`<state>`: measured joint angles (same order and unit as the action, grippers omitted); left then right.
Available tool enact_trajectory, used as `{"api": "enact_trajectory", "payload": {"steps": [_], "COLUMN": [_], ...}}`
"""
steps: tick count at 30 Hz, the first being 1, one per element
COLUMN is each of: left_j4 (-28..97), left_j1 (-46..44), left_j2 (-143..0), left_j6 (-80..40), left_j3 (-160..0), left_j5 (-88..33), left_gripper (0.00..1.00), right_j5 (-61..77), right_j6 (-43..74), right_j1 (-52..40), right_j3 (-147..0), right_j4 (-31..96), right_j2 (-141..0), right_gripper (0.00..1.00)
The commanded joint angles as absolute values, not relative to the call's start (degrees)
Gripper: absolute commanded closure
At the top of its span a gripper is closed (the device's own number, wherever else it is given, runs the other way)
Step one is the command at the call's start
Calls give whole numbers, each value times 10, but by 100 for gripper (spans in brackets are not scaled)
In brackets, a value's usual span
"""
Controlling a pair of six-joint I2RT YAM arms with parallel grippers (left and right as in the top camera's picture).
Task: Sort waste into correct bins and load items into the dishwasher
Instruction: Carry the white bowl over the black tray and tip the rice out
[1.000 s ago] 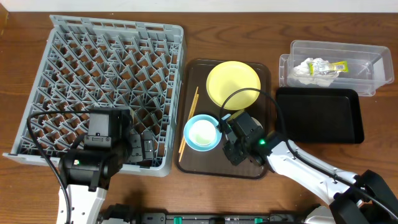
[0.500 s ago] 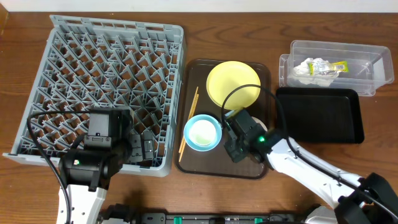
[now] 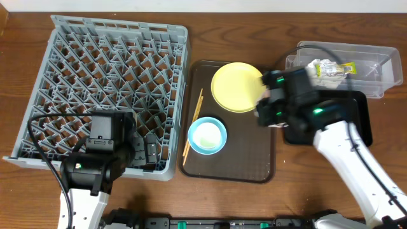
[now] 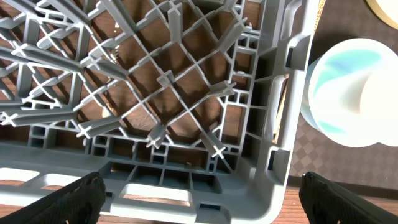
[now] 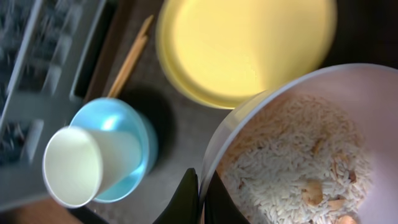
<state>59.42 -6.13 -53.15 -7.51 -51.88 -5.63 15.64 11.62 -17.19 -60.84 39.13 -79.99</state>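
Note:
My right gripper [image 5: 200, 196] is shut on the rim of the cream-white bowl [image 5: 367, 93], which holds pale rice-like food scraps [image 5: 298, 155]. In the overhead view this gripper [image 3: 273, 111] hangs between the yellow plate [image 3: 236, 87] and the black tray [image 3: 346, 124], and the arm hides the bowl. The light blue bowl [image 3: 207, 135] sits on the brown tray with the white cup [image 5: 81, 165] standing in it. Chopsticks [image 3: 193, 124] lie along the tray's left edge. The wrapper [image 3: 331, 69] lies in the clear tub [image 3: 375, 63]. My left gripper [image 4: 199, 193] is open over the front right corner of the grey rack [image 3: 108, 76].
The brown serving tray [image 3: 241, 165] lies between the rack and the black tray. The clear tub stands behind the black tray at the back right. Wooden table shows around everything.
My right arm has lifted the rice bowl off the front of the brown tray and carried it back and right, toward the black tray. The left arm has not moved.

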Motion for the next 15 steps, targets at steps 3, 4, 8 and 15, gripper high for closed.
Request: {"api": "enact_trajectory", "payload": {"steps": [3, 4, 8, 15], "left_j4": [595, 595, 595, 595], "left_j1": [-63, -63, -63, -63], "left_j2": [-531, -531, -531, -531], "left_j6": [-78, -78, -78, -78], "left_j3": [-533, -533, -533, -533], "left_j5": [-58, -57, -57, -57], "left_gripper": [0, 0, 0, 0], "right_j5": [325, 358, 470, 625], "right_j6": [118, 111, 104, 61], "right_j1": [-23, 8, 90, 166], "right_j3": [-618, -617, -603, -595], "right_j4": [390, 391, 390, 383], "right_j2": [-797, -800, -833, -921], "right_gripper": [99, 99, 99, 99]}}
